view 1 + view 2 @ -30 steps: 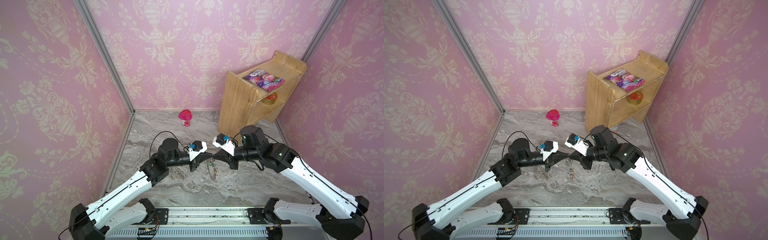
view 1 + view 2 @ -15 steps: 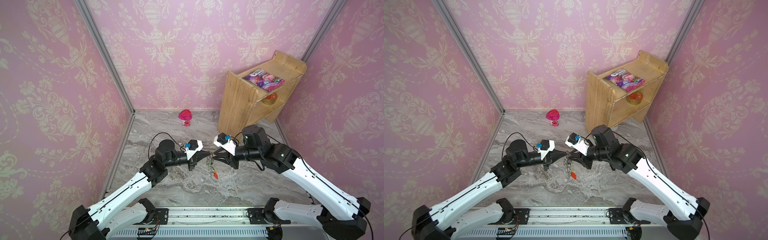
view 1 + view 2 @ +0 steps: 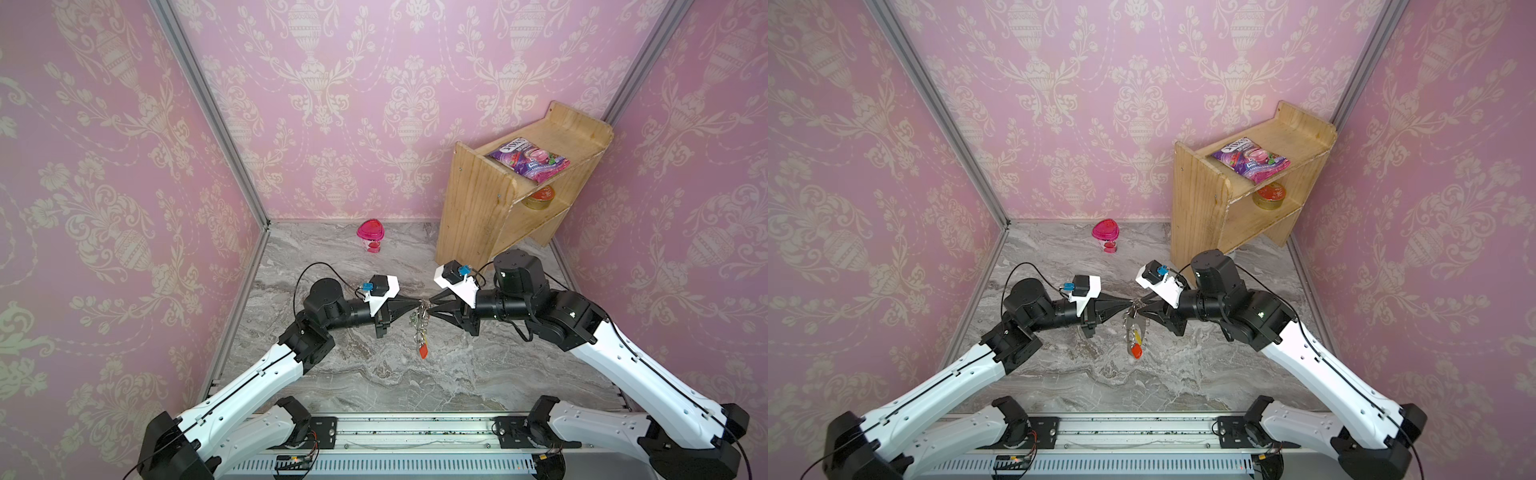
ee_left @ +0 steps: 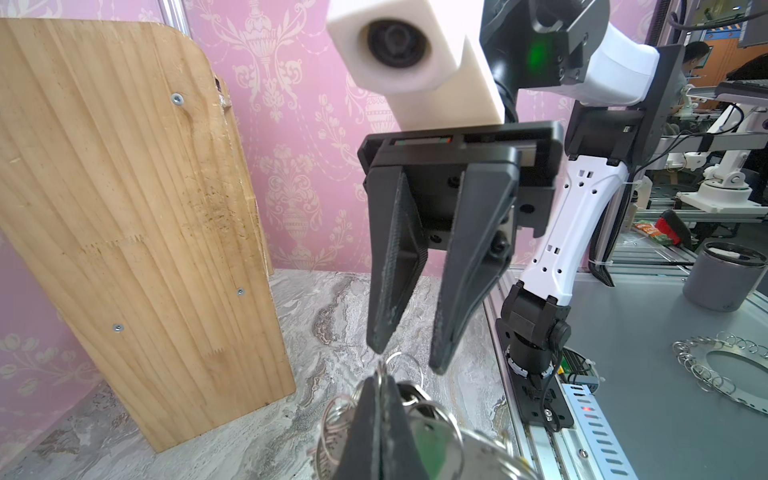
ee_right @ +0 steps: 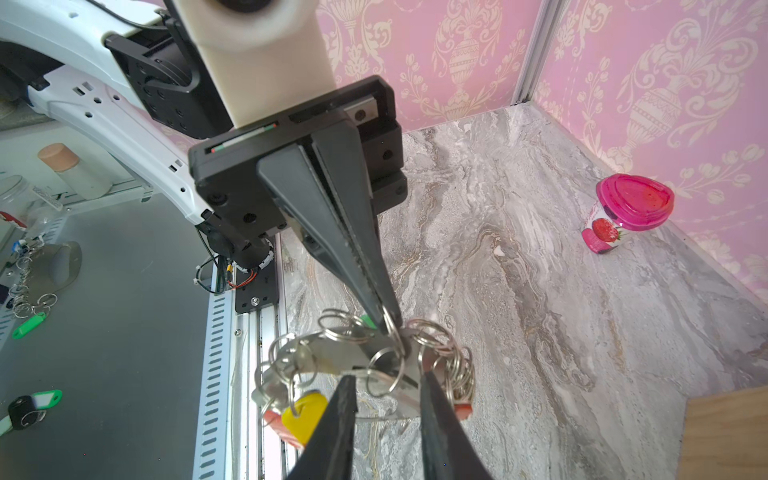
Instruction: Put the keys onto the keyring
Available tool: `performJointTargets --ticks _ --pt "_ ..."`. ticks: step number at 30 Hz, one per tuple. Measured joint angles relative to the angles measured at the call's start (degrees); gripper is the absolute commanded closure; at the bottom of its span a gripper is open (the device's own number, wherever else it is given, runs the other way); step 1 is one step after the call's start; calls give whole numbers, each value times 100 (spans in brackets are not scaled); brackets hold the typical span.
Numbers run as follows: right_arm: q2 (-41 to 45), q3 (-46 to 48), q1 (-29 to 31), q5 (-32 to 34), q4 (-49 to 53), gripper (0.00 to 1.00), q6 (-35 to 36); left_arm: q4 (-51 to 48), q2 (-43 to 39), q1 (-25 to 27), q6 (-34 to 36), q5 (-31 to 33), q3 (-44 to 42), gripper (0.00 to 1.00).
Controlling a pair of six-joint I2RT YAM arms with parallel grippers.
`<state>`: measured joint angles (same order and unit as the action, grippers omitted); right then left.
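Note:
The keyring (image 3: pixel 419 328) (image 3: pixel 1133 328) hangs over the middle of the marble floor with its flat grey plate (image 5: pixel 332 353) edge-down. Red (image 3: pixel 424 352) and yellow (image 5: pixel 305 415) tags dangle below it. My left gripper (image 3: pixel 419 302) (image 4: pixel 380 380) is shut on one of the small metal rings (image 5: pixel 390 328) at the plate's top. My right gripper (image 3: pixel 431 306) (image 5: pixel 388 376) faces it from the other side. Its jaws stand a little apart on either side of a ring and press on nothing. The keys are hidden among the crowded rings.
A wooden shelf (image 3: pixel 490 208) stands at the back right, holding a snack bag (image 3: pixel 528 160) and a tin (image 3: pixel 538 197). A pink-lidded cup (image 3: pixel 370 235) sits by the back wall. Outside the cell, another ringed plate (image 4: pixel 727 374) and loose tags (image 5: pixel 29 328) lie on a grey bench.
My right gripper has gone from shut to slightly open, letting go of the ring. The keyring now hangs from my left gripper alone, red tag lowest.

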<state>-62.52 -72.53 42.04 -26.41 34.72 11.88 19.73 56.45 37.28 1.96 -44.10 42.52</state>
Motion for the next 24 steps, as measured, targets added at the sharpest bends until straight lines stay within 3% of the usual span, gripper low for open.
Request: performJointTargets --ticks 10,24 --pt "-103 2 -9 -118 -107 83 -166 0 0 0 0 -61 0 100" --pt "-103 90 -9 -127 -105 87 -302 0 -15 0 2 -61 0 100"
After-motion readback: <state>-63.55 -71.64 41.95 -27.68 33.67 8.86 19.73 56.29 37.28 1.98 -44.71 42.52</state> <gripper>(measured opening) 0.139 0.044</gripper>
